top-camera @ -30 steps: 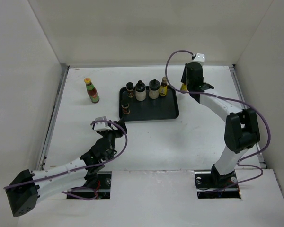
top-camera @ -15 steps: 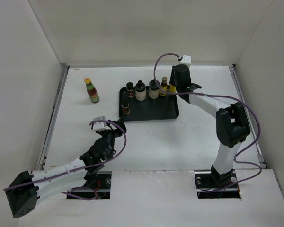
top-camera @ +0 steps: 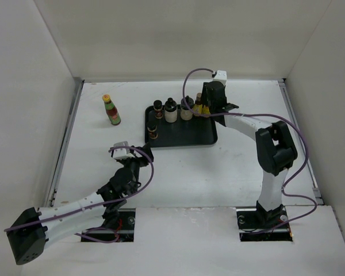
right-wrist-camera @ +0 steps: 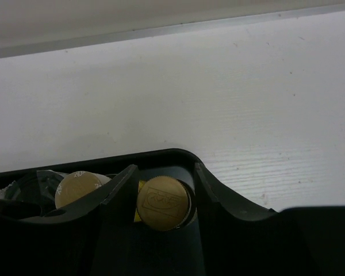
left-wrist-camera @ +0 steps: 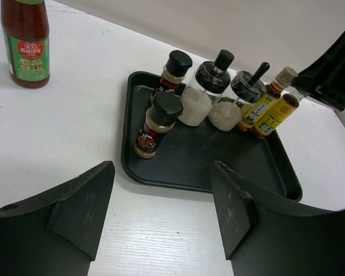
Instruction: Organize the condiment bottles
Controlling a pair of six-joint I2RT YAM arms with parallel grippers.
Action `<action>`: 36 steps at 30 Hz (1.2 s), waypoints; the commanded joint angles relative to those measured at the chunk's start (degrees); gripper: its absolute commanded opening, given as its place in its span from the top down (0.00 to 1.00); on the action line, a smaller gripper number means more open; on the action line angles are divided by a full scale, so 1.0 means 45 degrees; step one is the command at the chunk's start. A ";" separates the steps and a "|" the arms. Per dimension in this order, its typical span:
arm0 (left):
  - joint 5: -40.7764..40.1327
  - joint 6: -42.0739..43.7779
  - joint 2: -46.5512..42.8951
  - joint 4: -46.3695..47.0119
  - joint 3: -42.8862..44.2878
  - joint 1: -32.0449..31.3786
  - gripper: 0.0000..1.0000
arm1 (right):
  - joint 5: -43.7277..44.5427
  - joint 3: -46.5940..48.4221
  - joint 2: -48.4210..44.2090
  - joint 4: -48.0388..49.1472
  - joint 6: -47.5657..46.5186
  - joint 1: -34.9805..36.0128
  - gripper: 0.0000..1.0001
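Note:
A black tray [top-camera: 187, 133] holds two short dark jars [top-camera: 158, 107] [top-camera: 153, 131], two white black-capped bottles [top-camera: 171, 110] [top-camera: 186, 109] and two slim amber bottles [top-camera: 198, 105]. My right gripper [top-camera: 207, 107] is at the tray's back right corner, opening around the second amber bottle [right-wrist-camera: 163, 203], whose gold cap sits between the fingers [right-wrist-camera: 122, 179]. That bottle [left-wrist-camera: 276, 112] stands tilted next to the first amber one [left-wrist-camera: 257, 107]. The red bottle [top-camera: 111, 110] stands on the table left of the tray. My left gripper [top-camera: 132, 153] is open and empty in front of the tray.
White walls enclose the table on the left, back and right. A metal strip [top-camera: 66, 141] runs along the left edge. The front half of the tray [left-wrist-camera: 218, 155] is bare except for a dark jar at its left. A purple cable [top-camera: 190, 80] loops above the right wrist.
My right gripper has moved left with the amber bottle, from beside the tray to its back right corner, next to the other amber bottle. The left arm has not moved.

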 commanded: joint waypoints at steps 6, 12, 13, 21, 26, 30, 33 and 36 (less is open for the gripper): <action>0.0140 -0.0132 -0.0072 0.0414 -0.0027 0.0085 0.34 | 0.0335 0.0087 -0.0593 0.1233 0.0162 0.0193 0.31; 0.0004 0.0219 -0.0949 -0.0461 0.0439 0.0319 0.34 | 0.0707 -0.0459 -0.2271 0.0667 0.0240 0.0232 0.13; -0.0035 0.0239 -0.1165 -0.0813 0.0635 0.0378 0.34 | 0.0726 -0.0615 -0.2642 0.0492 0.0260 0.0232 0.11; 0.0547 0.0472 0.0078 -0.4466 0.4693 0.2833 0.19 | 0.0240 -0.4438 -0.6253 0.0742 0.1702 0.0232 0.03; 0.2480 0.0455 0.3358 -0.5874 0.7683 0.6192 0.15 | -0.0232 -0.7251 -0.8266 0.1310 0.2057 0.0913 0.65; 0.3186 -0.0034 0.5430 -0.6402 0.9324 0.7622 0.19 | -0.0035 -0.9225 -0.9906 0.1505 0.2407 0.1793 0.77; 0.3264 -0.0132 0.6719 -0.6753 1.0555 0.8286 0.22 | -0.0191 -1.0242 -1.1196 0.1603 0.2682 0.2145 0.54; 0.3187 -0.0093 0.7775 -0.7222 1.1572 0.8717 0.23 | -0.0522 -1.0849 -1.1785 0.2167 0.2818 0.2341 0.25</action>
